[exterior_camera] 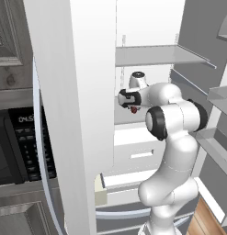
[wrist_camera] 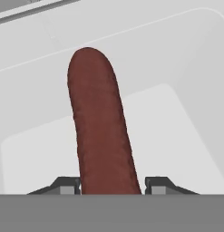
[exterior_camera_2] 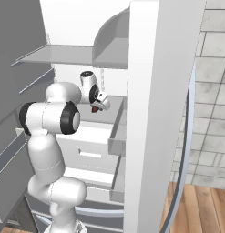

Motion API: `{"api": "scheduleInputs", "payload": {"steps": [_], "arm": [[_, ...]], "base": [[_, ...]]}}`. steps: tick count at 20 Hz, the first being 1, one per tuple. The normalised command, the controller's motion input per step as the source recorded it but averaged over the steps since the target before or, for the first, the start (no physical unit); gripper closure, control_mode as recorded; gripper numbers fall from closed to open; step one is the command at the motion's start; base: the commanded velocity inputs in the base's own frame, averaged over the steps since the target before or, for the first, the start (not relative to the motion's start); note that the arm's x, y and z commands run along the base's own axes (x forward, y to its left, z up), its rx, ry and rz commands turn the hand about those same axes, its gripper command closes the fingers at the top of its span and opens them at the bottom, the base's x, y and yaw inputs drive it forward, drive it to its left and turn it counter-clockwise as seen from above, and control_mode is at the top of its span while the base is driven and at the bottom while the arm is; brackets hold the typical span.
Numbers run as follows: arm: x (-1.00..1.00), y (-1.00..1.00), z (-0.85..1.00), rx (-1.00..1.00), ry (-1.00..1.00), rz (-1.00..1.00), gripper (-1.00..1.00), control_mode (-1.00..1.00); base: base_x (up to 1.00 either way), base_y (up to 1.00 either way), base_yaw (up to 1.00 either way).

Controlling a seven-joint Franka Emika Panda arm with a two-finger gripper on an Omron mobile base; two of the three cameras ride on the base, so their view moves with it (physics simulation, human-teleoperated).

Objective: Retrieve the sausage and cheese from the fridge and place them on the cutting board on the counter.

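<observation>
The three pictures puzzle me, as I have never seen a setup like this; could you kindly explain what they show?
They show one rendered moment from three cameras. The white jointed machine is a robot arm on a mobile base. Two cameras sit behind it, one to its left and one to its right, and both look into an open fridge with grey shelves. The third camera sits on the hand itself and looks along the gripper. There the dark red-brown sausage fills the middle, with a finger tip close against each side, so the gripper is shut on it. In the side views the sausage is a small red spot under the hand, above a white drawer.
</observation>
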Motion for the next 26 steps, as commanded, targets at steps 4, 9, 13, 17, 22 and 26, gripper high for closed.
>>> {"api": "scheduleInputs", "payload": {"steps": [4,9,13,17,22,26], "arm": [[-0.61,-0.10,0.10,0.00,-0.09,0.04,1.00,-1.00],[-0.77,-0.10,0.58,0.00,-0.07,0.18,1.00,-1.00],[-0.84,-0.06,0.49,0.00,0.00,0.17,1.00,-1.00],[-0.99,-0.07,0.60,0.00,0.00,0.12,1.00,-1.00],[-1.00,-0.03,0.84,-0.05,0.00,0.08,1.00,-1.00],[-0.87,-0.04,0.93,-0.12,0.00,0.08,1.00,-1.00]], "base": [[0.00,0.00,0.00],[0.00,0.00,0.00],[0.00,0.00,0.00],[0.00,0.00,0.00],[0.00,0.00,0.00],[0.00,0.00,0.00]]}}
